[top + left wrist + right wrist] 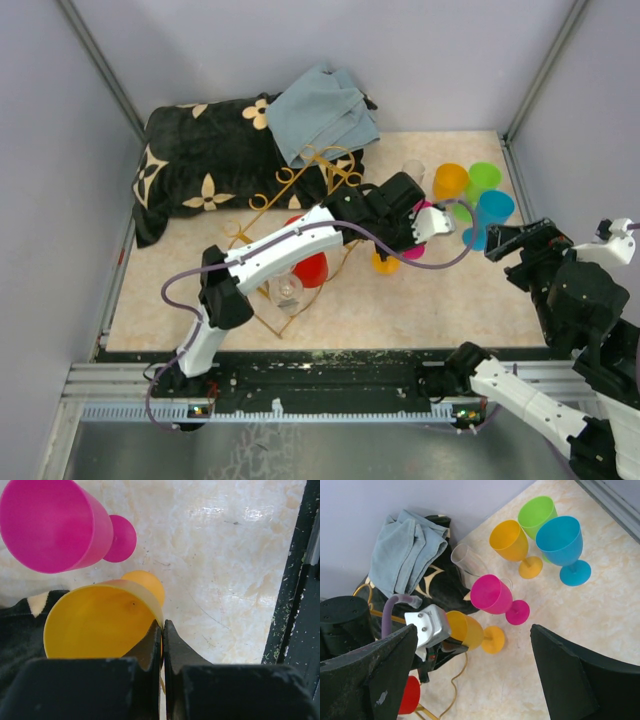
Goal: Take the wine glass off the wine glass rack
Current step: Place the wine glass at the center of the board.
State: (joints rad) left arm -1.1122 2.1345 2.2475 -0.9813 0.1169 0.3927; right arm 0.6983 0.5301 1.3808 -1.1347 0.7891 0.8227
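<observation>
Wine glass rack [300, 165] of thin gold wire with curled scroll ends stands left of centre, its back against a soft black flower-patterned blanket [200, 160] that fills the far left corner. A crumpled grey-blue cloth [320, 115] lies on the blanket. A red glass [312, 268] and a clear glass [285, 290] still sit among the wires. The left gripper [162, 630] is pinched tight on the rim of the yellow wine glass [95, 620], a smooth plastic one. It is upright just off the wine glass rack at its right edge. The pink glass [492, 594] stands close beside it. Farther right, an orange glass [509, 541], a green glass [536, 511] and a blue glass [560, 540] cluster upright near the right wall. The right gripper [507, 257] hangs beside them, jaws spread wide and empty. The glossy marbled table [400, 310] is bare along its near edge.
</observation>
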